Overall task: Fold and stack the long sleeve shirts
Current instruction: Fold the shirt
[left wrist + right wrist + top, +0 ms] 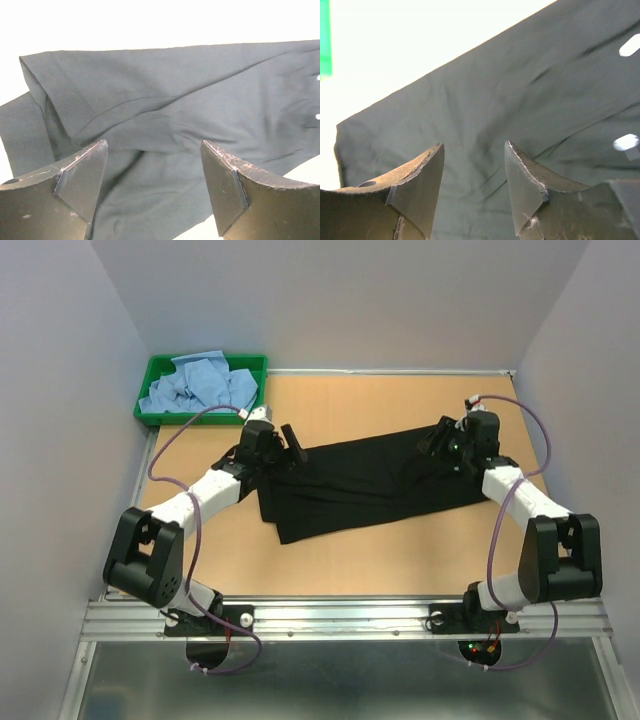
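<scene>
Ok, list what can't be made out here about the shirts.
- Light blue shirts: top view, crumpled together in the green tray; their number is unreadable.
- Black shirt: both wrist views cut it off at the frame edges; collar cannot be picked out.
- Right gripper: top view, dark against black cloth; contact unclear.

The left tool [153, 145] hangs spread wide over the creased, folded-over black shirt [175, 100]

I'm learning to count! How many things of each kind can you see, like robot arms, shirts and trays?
robot arms: 2, the left arm and the right arm
black shirt: 1
green tray: 1
pile of light blue shirts: 1, too bunched to count singly
Total: 5
</scene>
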